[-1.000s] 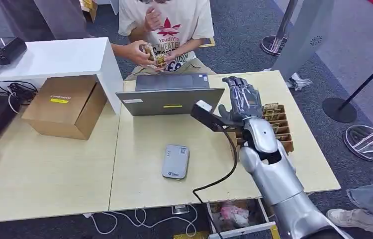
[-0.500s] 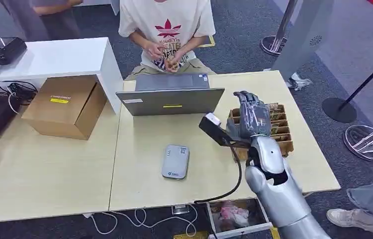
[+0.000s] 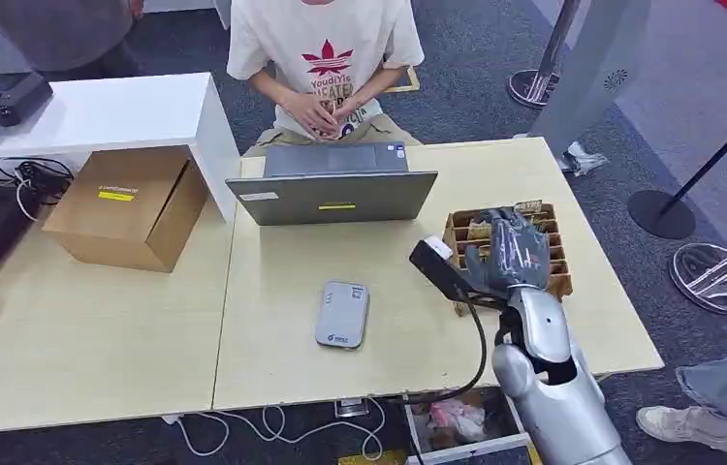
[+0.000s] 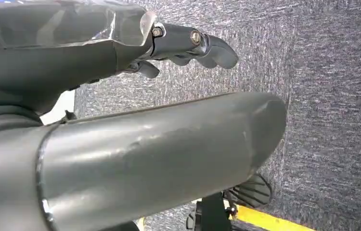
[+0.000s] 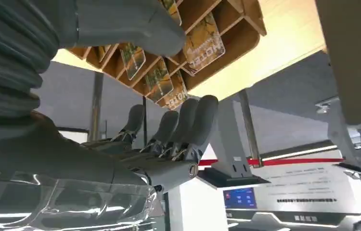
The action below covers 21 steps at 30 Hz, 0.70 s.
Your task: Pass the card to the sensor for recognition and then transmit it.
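My right hand point(image 3: 513, 254) hovers over the wooden card rack point(image 3: 563, 282) at the right of the table, fingers spread and holding nothing. In the right wrist view the fingers point(image 5: 181, 126) and thumb point(image 5: 135, 23) are apart just off the rack point(image 5: 246, 19), whose slots hold several printed cards point(image 5: 203, 44). One card point(image 3: 530, 206) sticks up at the rack's far end. The grey card sensor point(image 3: 342, 314) lies flat mid-table, to the left of the hand. My left hand point(image 4: 96, 53) hangs over grey carpet with nothing in it, fingers point(image 4: 195, 42) loosely extended.
A laptop point(image 3: 332, 189) stands at the far table edge with a seated person point(image 3: 326, 58) behind it, hands together at the lap. A cardboard box point(image 3: 127, 205) and a white shelf point(image 3: 98, 111) are at the left. Stanchion bases point(image 3: 718, 276) stand on the right floor.
My right hand has drawn back from beside the laptop and come down over the card rack. The person has lowered both hands to the lap.
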### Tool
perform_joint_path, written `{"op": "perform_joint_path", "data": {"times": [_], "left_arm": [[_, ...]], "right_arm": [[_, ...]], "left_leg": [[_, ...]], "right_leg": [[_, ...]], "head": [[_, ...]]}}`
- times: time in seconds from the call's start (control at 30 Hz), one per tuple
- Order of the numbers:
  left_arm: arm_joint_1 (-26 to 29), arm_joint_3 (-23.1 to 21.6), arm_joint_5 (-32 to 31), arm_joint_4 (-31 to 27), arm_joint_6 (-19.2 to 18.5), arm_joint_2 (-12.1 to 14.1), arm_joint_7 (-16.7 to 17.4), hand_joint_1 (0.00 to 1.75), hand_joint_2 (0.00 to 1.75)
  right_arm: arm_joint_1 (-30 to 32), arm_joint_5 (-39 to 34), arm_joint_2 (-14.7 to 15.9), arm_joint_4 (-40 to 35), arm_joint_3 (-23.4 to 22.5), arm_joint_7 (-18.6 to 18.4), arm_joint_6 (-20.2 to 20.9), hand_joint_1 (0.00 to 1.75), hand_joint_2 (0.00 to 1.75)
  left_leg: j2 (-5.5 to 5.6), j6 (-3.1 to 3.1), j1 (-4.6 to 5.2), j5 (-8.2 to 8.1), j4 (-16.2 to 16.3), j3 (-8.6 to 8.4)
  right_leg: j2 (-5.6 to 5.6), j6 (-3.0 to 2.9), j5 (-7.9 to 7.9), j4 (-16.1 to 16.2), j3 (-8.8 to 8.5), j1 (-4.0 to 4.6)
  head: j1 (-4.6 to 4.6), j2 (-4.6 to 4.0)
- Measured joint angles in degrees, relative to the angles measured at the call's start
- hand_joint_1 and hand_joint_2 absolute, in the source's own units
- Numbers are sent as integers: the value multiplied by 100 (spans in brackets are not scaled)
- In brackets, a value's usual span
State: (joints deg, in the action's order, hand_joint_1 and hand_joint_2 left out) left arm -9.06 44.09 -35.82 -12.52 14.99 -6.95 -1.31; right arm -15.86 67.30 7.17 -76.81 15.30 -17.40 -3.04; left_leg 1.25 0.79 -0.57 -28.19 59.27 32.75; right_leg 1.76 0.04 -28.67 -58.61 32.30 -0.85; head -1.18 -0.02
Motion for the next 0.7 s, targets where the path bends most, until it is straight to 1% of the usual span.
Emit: {"op": "perform_joint_path", "data": {"times": [0.03, 0.07, 0.1, 0.13, 0.17, 0.2, 0.27, 0.3, 0.37, 0.4, 0.6, 0.63, 0.7], "left_arm": [[0, 4, 0, 0, 0, 0, 0, 0, 0], [0, 9, 0, 0, 0, 0, 0, 0, 0], [-1, 13, 0, 0, 2, 0, 0, 0, 0], [-1, 17, 0, 0, 4, 0, 0, 0, 0], [0, 24, 0, 0, 7, 0, 0, 0, 0], [1, 28, 0, 0, 9, 0, 2, 0, 0], [-1, 33, 4, 0, 15, 0, 2, 0, 0], [0, 33, 13, 0, 20, 0, 2, 0, 0], [0, 35, 17, 0, 22, 0, 2, 0, 0], [0, 35, 17, 0, 24, 0, 2, 0, 0], [2, 37, 24, 0, 28, 0, 0, 0, 0], [3, 37, 24, 0, 28, 0, 0, 0, 0], [5, 37, 22, 0, 35, 2, 0, 0, 0]], "right_arm": [[17, -29, -2, 0, -35, 4, -5, 96, 175], [28, -50, 0, 4, -68, 26, -9, 103, 175], [29, -68, 0, 20, -103, 46, -11, 101, 175], [29, -81, 0, 33, -151, 55, -11, 103, 175], [29, -94, 0, 50, -188, 61, -15, 99, 175], [29, -103, 0, 63, -212, 70, -22, 103, 175], [28, -116, 0, 105, -298, 77, -40, 105, 175], [27, -123, 0, 122, -337, 81, -53, 103, 175], [25, -133, 0, 160, -387, 85, -72, 105, 175], [23, -140, 0, 179, -427, 85, -72, 101, 175], [-12, -214, 0, 335, -586, 107, -72, 105, 175], [-19, -219, 0, 365, -604, 109, -72, 99, 175], [-28, -229, 0, 424, -636, 127, -72, 96, 175]], "left_leg": [[0, 0, 0, 0, 0, 0], [0, 0, 0, 0, 0, 0], [0, 0, 0, 0, 0, 0], [0, 0, 0, 0, 0, 0], [0, 0, 0, 0, 0, 0], [0, 0, 0, 0, 0, 0], [0, 0, 0, 0, 0, 0], [0, 0, 0, 0, 0, 0], [0, 0, 0, 0, 0, 0], [0, 0, 0, 0, 0, 0], [0, 0, 0, 0, 0, 1], [0, 0, 0, 0, 0, 1], [0, 0, 0, 0, 0, 1]], "right_leg": [[0, 0, 0, 0, 0, 0], [1, 0, 0, 0, 0, 0], [1, 0, 0, 0, 0, 0], [1, 0, 0, 0, 0, 0], [0, 0, 0, 0, 0, 0], [0, 0, 0, 0, 0, 0], [0, 0, 0, 0, 0, 0], [0, 0, 0, 0, 0, 0], [0, 0, 0, 0, 0, 0], [0, 0, 0, 0, 0, 0], [-1, 0, 0, 0, -1, 0], [-1, 0, 0, 0, -1, 0], [0, 0, 0, 0, -1, 0]], "head": [[-2, 0], [0, 0], [0, 0], [0, 0], [0, 0], [-2, 0], [0, 0], [0, 0], [0, 0], [0, 0], [0, 0], [0, 0], [0, 0]]}}
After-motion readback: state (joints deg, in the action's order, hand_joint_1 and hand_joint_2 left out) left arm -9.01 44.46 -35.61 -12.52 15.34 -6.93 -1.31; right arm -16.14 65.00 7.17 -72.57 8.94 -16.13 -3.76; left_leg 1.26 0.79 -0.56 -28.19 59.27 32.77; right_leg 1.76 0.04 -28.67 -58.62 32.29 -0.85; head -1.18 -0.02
